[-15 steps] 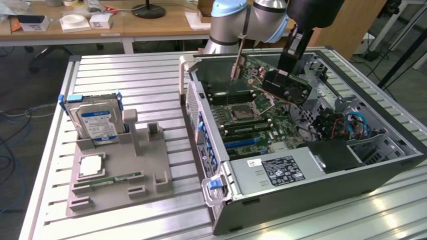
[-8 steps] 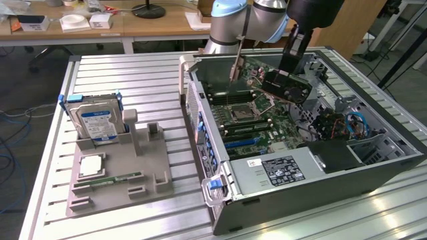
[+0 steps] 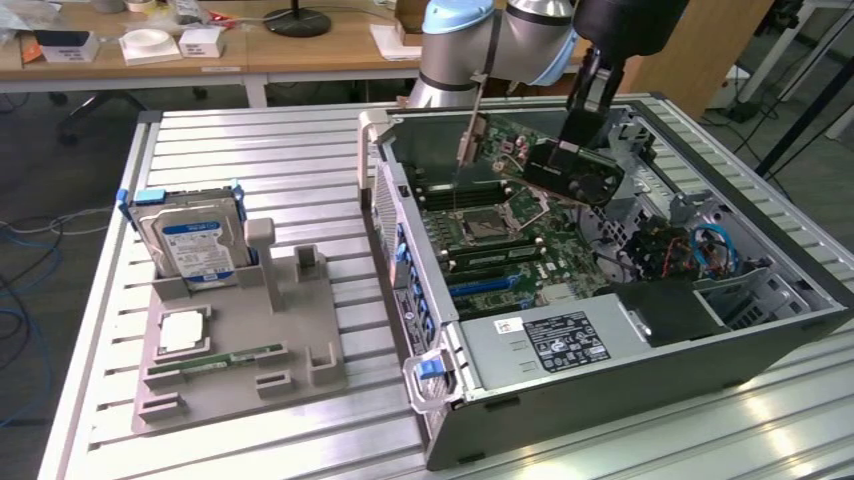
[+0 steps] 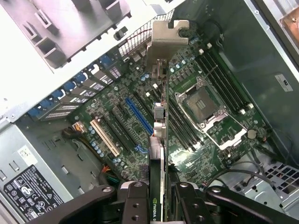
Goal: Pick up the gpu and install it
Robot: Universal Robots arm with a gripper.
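Observation:
The gpu point(image 3: 583, 172) hangs tilted over the open computer case point(image 3: 747, 330), dark side out, with its green board behind it. Its silver end bracket point(image 3: 467, 140) points down toward the motherboard point(image 3: 514, 250). My gripper point(image 3: 577, 140) is shut on the card's upper edge. In the wrist view I look down the gpu point(image 4: 159, 158) edge-on between my fingers point(image 4: 135, 203). Its bracket point(image 4: 166, 37) is at the far end, above the board near the blue slot point(image 4: 138, 115) and the processor socket point(image 4: 203, 105). The card is clear of every slot.
A grey fixture point(image 3: 307, 370) on the slatted metal table holds a silver hard drive point(image 3: 194, 245), a processor chip point(image 3: 180, 330) and a narrow green memory stick point(image 3: 214, 360). Inside the case are a power supply point(image 3: 554, 340) and loose cables point(image 3: 707, 250). Desks stand behind.

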